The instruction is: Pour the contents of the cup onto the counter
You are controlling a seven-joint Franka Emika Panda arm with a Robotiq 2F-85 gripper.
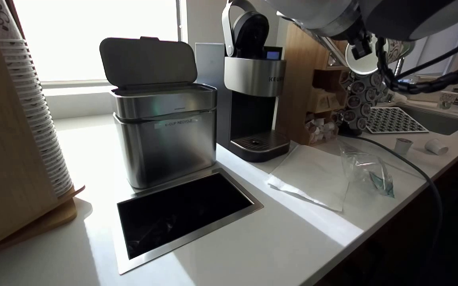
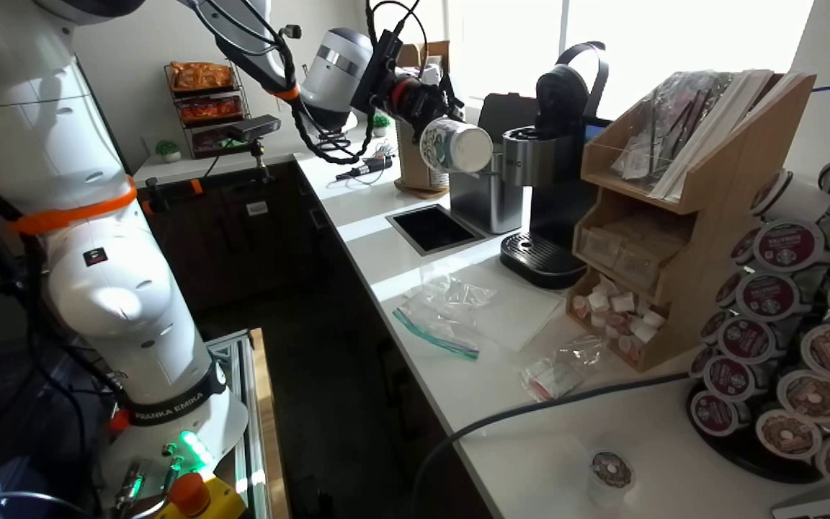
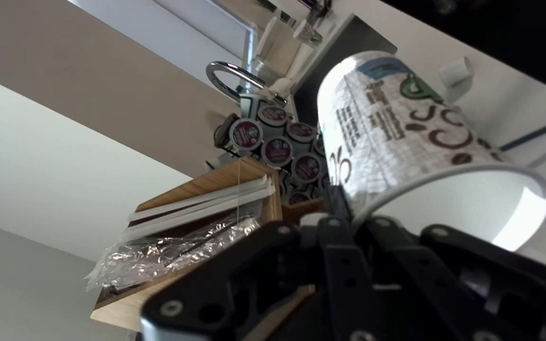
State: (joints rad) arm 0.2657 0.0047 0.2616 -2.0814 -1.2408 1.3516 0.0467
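The cup (image 1: 366, 57), white with a green and brown print, is held high above the counter (image 1: 253, 250). It also shows in an exterior view (image 2: 451, 146) and in the wrist view (image 3: 391, 123). It is tipped onto its side; its mouth faces one exterior camera and its base faces the opposite one. The visible part of its inside is plain white, and I see no contents. My gripper (image 3: 351, 210) is shut on the cup's wall at the rim, one finger inside and one outside. In an exterior view the gripper (image 2: 433, 112) is partly behind the cup.
A metal-framed cut-out (image 1: 189, 214) lies before a lidded steel bin (image 1: 169, 139), lid up. A coffee maker (image 1: 255, 77), paper sheet (image 1: 312, 174), plastic bag (image 1: 372, 171), wooden organizer (image 2: 717, 238), pod carousel (image 2: 768, 353) and tall cup stack (image 1: 38, 115) stand around. A cable (image 2: 552, 404) crosses the counter.
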